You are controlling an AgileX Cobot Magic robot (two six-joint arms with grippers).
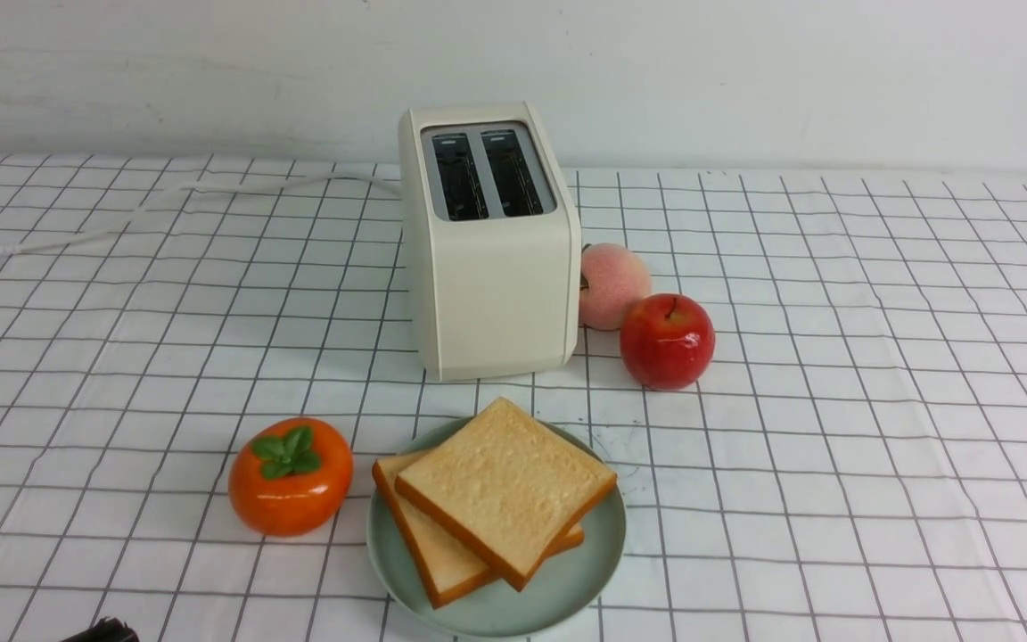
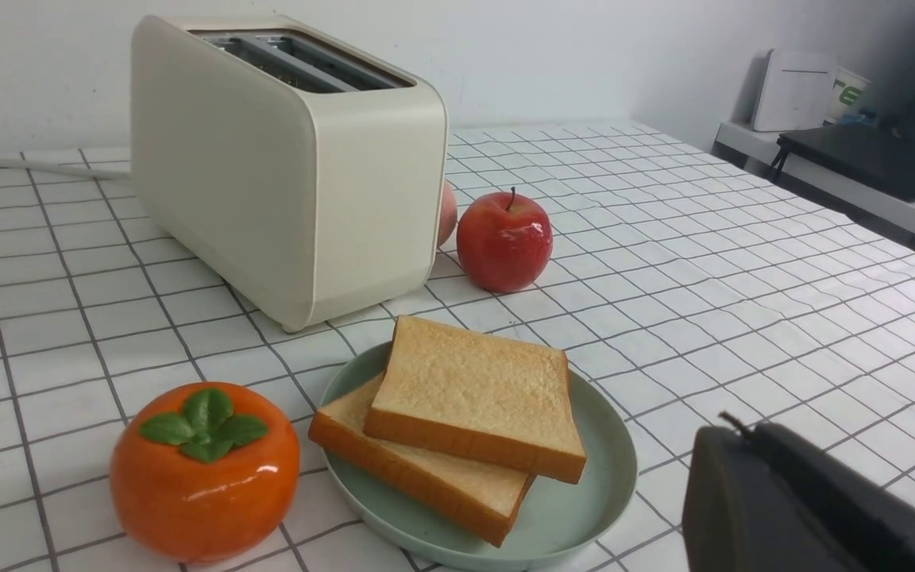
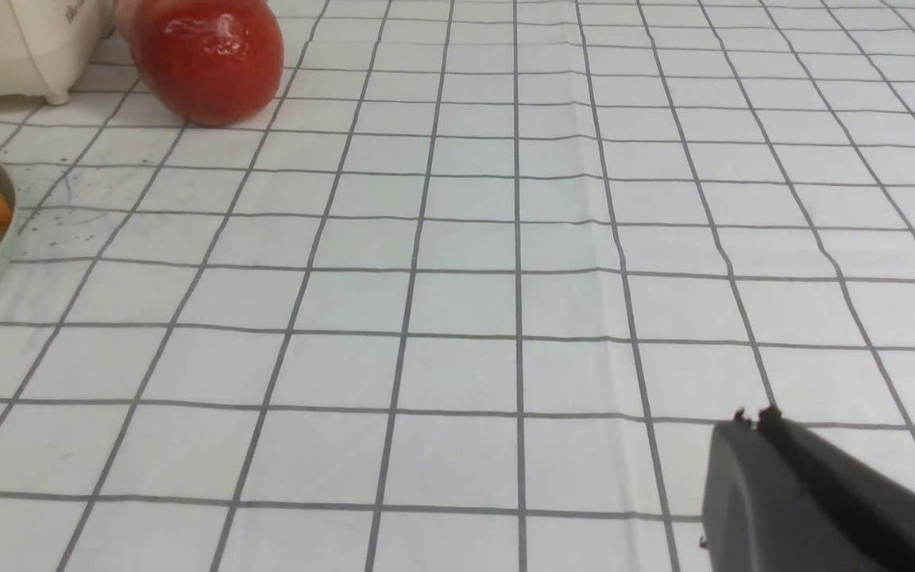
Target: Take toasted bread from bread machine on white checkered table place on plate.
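Both slices of toasted bread are already sitting on the plate, stacked a bit crooked so the top one overhangs the lower one, near the table's near edge around the middle. The bread machine stands just behind the plate, toward the far edge of the white checkered table, both slots dark with no bread showing, its white cord trailing off toward the far left corner. A persimmon sits just beside the plate on the left, and a red apple plus a peach are tucked against the toaster's right side. The left gripper and right gripper only show as dark bodies, holding nothing, but can't tell whether they're parted or closed.
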